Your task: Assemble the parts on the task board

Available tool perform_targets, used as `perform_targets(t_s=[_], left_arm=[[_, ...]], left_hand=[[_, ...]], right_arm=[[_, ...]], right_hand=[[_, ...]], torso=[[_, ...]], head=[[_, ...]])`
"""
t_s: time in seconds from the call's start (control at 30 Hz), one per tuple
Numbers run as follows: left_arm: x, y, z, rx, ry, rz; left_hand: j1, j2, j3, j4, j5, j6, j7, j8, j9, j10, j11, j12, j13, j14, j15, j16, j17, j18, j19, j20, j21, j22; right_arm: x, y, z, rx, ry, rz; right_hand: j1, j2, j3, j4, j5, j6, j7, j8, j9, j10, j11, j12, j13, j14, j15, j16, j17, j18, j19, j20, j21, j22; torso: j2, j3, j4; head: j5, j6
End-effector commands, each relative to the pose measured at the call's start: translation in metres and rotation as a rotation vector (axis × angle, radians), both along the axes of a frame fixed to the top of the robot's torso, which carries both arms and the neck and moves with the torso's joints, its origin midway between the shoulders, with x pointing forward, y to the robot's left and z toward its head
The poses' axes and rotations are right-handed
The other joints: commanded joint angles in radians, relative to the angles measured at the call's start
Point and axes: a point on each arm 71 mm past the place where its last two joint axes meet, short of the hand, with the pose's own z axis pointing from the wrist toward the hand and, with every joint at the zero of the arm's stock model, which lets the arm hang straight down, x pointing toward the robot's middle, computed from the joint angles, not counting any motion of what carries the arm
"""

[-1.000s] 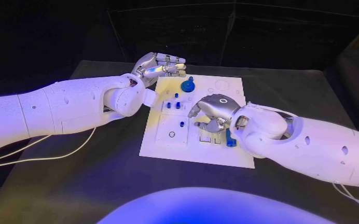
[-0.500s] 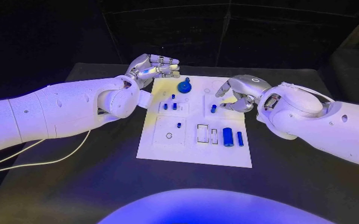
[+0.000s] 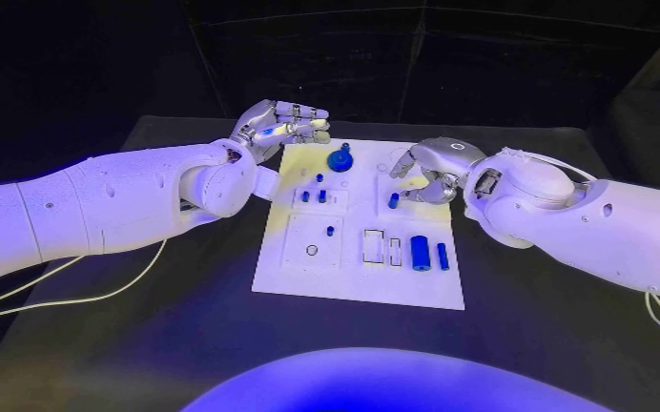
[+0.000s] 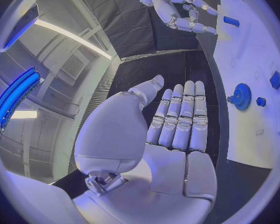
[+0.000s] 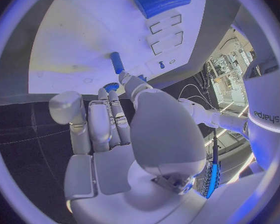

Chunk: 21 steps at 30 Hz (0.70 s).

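Now, L to R: left hand [image 3: 285, 124] hovers off the white task board's [image 3: 310, 278] far-left corner, fingers straight and apart w/ nothing in them. Blue gear-like part [image 3: 341, 157] stands near the board's far edge, two blue cylinders [image 3: 429, 254] lie near its right side. Right hand [image 3: 429, 172] sits over the board's far-right area, fingers curled beside a small blue peg [image 3: 394, 200]; can't tell if it grips anything.

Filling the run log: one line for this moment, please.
left hand: open, at task board far corner | right hand: open, above small blue peg | gear: on board
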Motion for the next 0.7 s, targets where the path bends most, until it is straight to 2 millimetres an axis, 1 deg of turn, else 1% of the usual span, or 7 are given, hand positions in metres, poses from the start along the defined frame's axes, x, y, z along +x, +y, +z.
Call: perform_targets(t_s=[0.03, 0.13, 0.43, 0.57, 0.7], left_arm=[[0.000, -0.002, 0.001, -0.010, -0.003, -0.011], [0.000, -0.003, 0.001, -0.011, -0.003, -0.014], [0.000, -0.004, 0.001, -0.012, -0.005, -0.014], [0.000, -0.004, 0.001, -0.013, -0.006, -0.015], [0.000, -0.004, 0.001, -0.013, -0.006, -0.016]], left_hand=[[0.000, 0.007, -0.004, 0.003, 0.002, -0.008, -0.002, -0.004, -0.001, -0.004, -0.001, -0.005, 0.000, 0.007, 0.002, -0.005, -0.001, 0.005, 0.007, 0.003, -0.004, -0.001], [0.000, 0.007, -0.004, 0.003, 0.002, -0.008, -0.002, -0.004, -0.001, -0.004, -0.001, -0.005, 0.000, 0.007, 0.002, -0.005, -0.001, 0.005, 0.007, 0.003, -0.004, -0.001], [-0.001, 0.007, -0.004, 0.004, 0.002, -0.009, -0.002, -0.004, -0.001, -0.005, -0.001, -0.005, 0.000, 0.007, 0.002, -0.006, -0.001, 0.005, 0.007, 0.003, -0.004, -0.002], [-0.001, 0.007, -0.004, 0.004, 0.002, -0.009, -0.002, -0.004, -0.001, -0.005, -0.001, -0.005, 0.000, 0.007, 0.002, -0.006, -0.001, 0.005, 0.007, 0.003, -0.004, -0.002], [-0.001, 0.007, -0.004, 0.004, 0.002, -0.009, -0.002, -0.004, -0.001, -0.005, -0.001, -0.005, 0.000, 0.007, 0.002, -0.006, -0.001, 0.005, 0.007, 0.003, -0.004, -0.002]], right_arm=[[-0.001, 0.004, -0.005, -0.045, 0.024, 0.041], [-0.001, 0.008, -0.009, -0.069, 0.052, 0.053], [-0.004, 0.014, -0.016, -0.104, 0.095, 0.076], [-0.003, 0.016, -0.016, -0.101, 0.092, 0.075], [-0.002, 0.018, -0.017, -0.104, 0.094, 0.077]], right_hand=[[0.009, 0.006, -0.006, -0.001, 0.007, -0.010, 0.000, -0.003, -0.001, 0.006, -0.003, 0.013, 0.002, 0.048, 0.005, 0.004, -0.002, 0.001, 0.007, 0.003, -0.001, 0.000], [0.013, 0.015, -0.008, -0.003, 0.009, -0.010, 0.002, -0.001, 0.000, 0.027, -0.007, 0.028, 0.003, 0.047, 0.002, 0.003, -0.006, 0.002, 0.007, 0.001, -0.003, -0.002], [0.018, 0.028, -0.005, -0.004, 0.011, 0.000, 0.008, 0.003, 0.002, 0.056, -0.013, 0.043, 0.001, 0.046, -0.002, 0.004, -0.011, 0.002, 0.006, -0.003, -0.004, -0.004], [0.016, 0.034, -0.002, -0.001, 0.010, 0.008, 0.012, 0.006, 0.003, 0.067, -0.015, 0.047, -0.001, 0.046, -0.004, 0.005, -0.011, 0.002, 0.007, -0.004, -0.003, -0.002], [0.015, 0.043, 0.005, 0.003, 0.010, 0.019, 0.012, 0.009, 0.004, 0.081, -0.019, 0.050, -0.001, 0.047, -0.007, 0.007, -0.012, 0.002, 0.009, -0.006, -0.002, 0.000]], torso=[[0.000, -0.0004, -0.0018], [0.000, 0.0000, -0.0016], [0.000, 0.0006, -0.0038], [-0.001, -0.0004, -0.0027], [0.000, 0.0001, -0.0011]], head=[[0.001, -0.001], [0.001, -0.002], [0.002, -0.005], [-0.001, -0.005], [-0.001, -0.006]])
